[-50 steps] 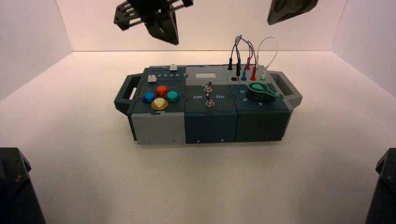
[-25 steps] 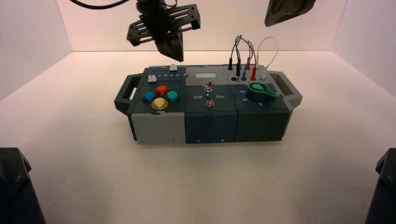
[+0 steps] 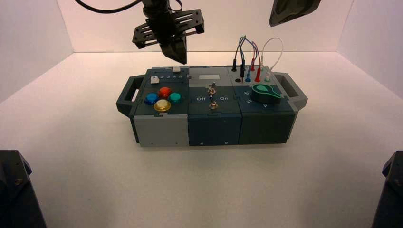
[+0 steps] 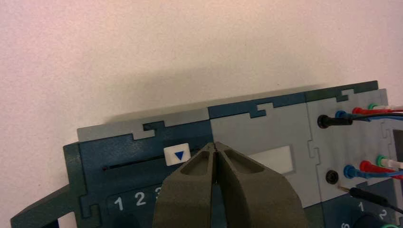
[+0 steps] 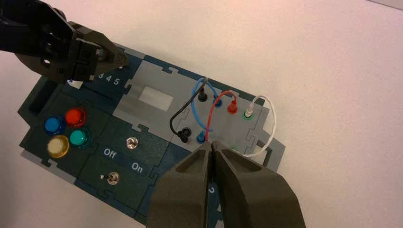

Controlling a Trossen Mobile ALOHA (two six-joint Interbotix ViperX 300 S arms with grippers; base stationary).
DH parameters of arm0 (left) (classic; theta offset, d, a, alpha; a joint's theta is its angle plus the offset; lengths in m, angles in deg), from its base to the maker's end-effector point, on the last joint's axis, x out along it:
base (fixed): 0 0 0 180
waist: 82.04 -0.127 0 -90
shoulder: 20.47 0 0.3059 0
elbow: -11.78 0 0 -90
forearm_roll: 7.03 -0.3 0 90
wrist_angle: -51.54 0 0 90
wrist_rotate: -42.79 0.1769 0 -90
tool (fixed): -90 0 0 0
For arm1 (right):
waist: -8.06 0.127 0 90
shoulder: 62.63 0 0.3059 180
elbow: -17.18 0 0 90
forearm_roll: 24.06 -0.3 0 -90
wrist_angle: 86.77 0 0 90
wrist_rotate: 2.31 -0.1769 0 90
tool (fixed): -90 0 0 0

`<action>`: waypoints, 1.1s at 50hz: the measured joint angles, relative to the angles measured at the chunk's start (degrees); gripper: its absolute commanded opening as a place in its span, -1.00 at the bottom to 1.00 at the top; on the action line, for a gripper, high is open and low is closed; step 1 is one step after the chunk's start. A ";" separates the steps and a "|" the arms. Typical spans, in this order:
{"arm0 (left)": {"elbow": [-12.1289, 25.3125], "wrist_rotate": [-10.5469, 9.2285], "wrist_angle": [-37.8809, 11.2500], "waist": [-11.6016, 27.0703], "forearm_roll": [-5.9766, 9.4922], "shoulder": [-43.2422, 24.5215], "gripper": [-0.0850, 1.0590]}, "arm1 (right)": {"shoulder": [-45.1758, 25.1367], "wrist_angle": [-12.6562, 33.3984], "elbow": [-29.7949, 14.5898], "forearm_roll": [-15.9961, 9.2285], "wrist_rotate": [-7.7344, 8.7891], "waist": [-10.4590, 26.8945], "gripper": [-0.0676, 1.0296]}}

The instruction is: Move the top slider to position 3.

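Lowered toward the box (image 3: 161,129) since the earliest frame, the left tool (image 4: 215,145), tips together, hangs beside the top slider (image 4: 177,155), which sits past position 3 (image 4: 158,191); the move remains undone. The right tool (image 5: 212,143) waits above the box's right side.

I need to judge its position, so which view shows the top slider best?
The left wrist view: it shows the top slider large, with its blue triangle. The high view shows it small; the right wrist view barely shows it.
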 measured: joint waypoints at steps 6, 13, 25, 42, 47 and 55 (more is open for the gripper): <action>0.00 0.26 0.00 -0.09 -0.09 -0.26 -0.91 | -0.09 0.00 0.00 0.00 0.00 0.00 -0.92; 0.26 0.44 0.00 -0.35 -0.26 -1.23 -0.91 | -0.09 -0.09 0.00 0.00 -0.09 0.00 -0.92; 0.62 0.62 -0.09 -0.88 -0.35 -1.49 -0.91 | 0.00 -0.09 0.00 0.00 0.00 0.00 -0.92; 0.79 0.70 -0.09 -1.23 -0.44 -1.49 -0.91 | -0.09 -0.09 0.00 -0.09 0.00 0.00 -0.92; 0.79 0.79 -0.09 -1.23 -0.44 -1.49 -0.91 | 0.00 -0.18 0.00 0.00 0.00 0.00 -0.92; 0.97 0.97 -0.18 -1.23 -0.44 -2.11 -0.91 | 0.00 -0.18 0.00 -0.09 0.00 0.00 -0.92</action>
